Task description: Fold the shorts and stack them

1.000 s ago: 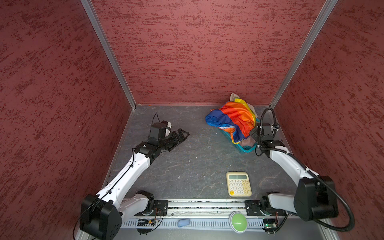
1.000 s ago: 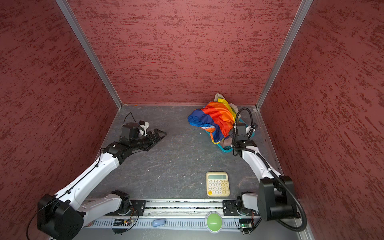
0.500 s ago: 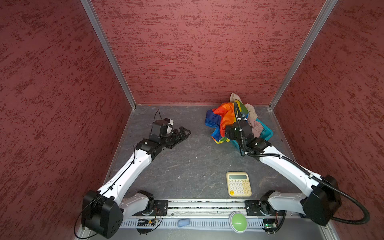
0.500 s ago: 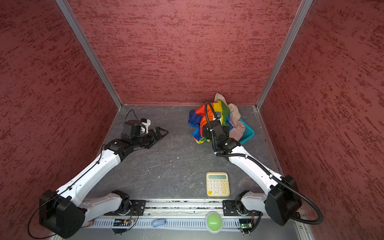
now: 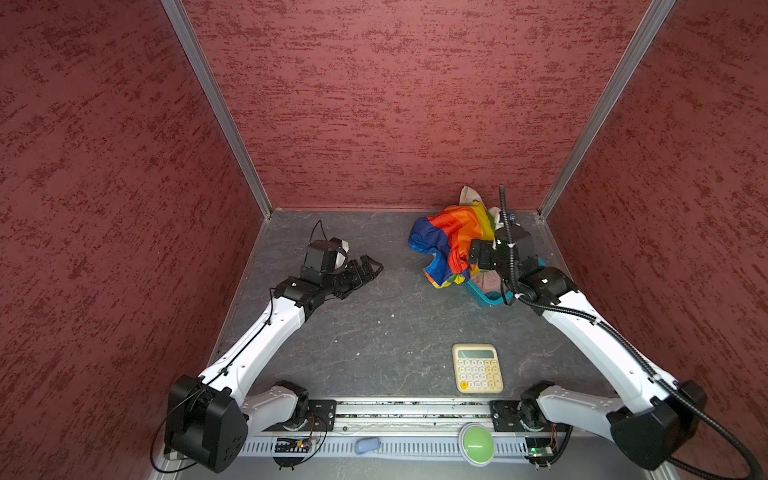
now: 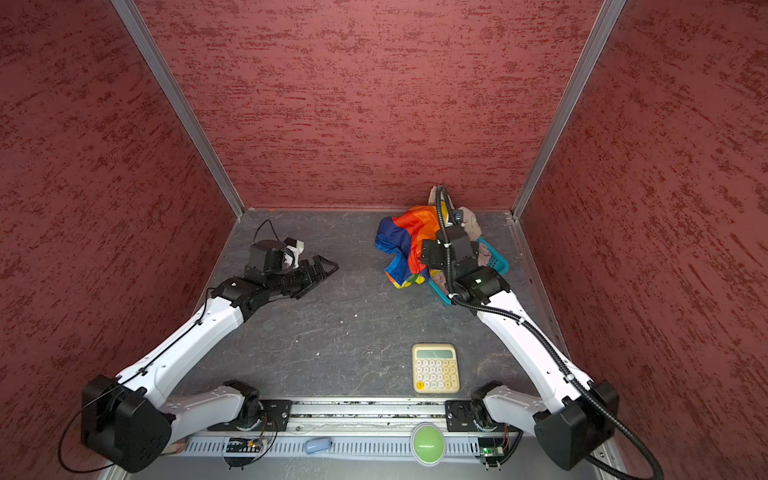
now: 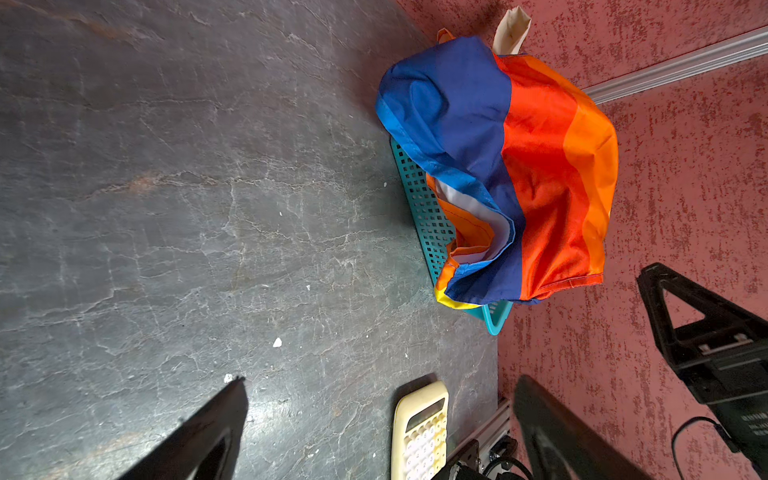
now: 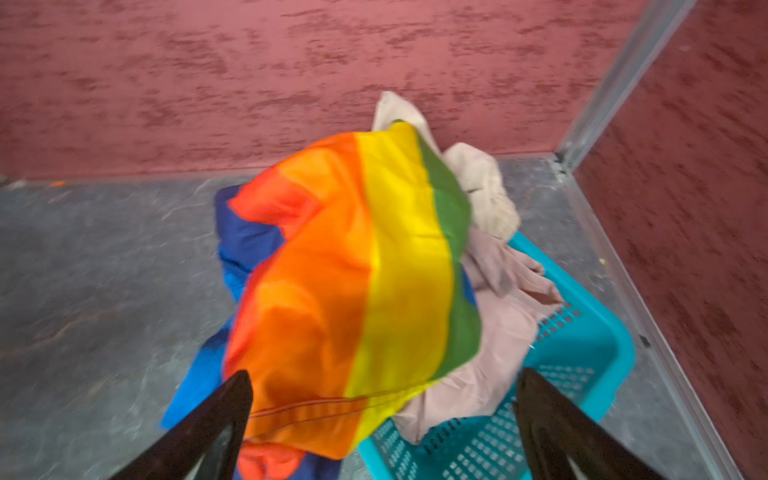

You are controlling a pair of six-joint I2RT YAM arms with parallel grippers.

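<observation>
The shorts lie heaped in a teal basket [image 5: 492, 297] at the back right. Rainbow shorts [image 5: 446, 235] [image 6: 405, 237] [image 8: 353, 270] lie on top and spill over the basket's left side onto the table. Under them are dusty pink shorts [image 8: 498, 332] and beige shorts [image 8: 478, 183]. My right gripper [image 8: 385, 376] hovers well above the pile, open and touching nothing. In both top views its wrist [image 5: 503, 253] hides the fingers. My left gripper [image 5: 372, 270] [image 7: 382, 382] is open and empty over bare table, left of the pile.
A cream calculator [image 5: 477, 368] [image 6: 435, 368] lies near the front edge, right of centre. A green button [image 5: 476, 442] and a small blue object [image 5: 367, 444] sit on the front rail. Red walls enclose the table [image 5: 374, 332]; the basket [image 6: 496, 259] stands near the right wall.
My right wrist has swung from the basket's right side across over the pile and now hangs above it. The rainbow shorts have shifted. My left gripper edged slightly toward the pile.
</observation>
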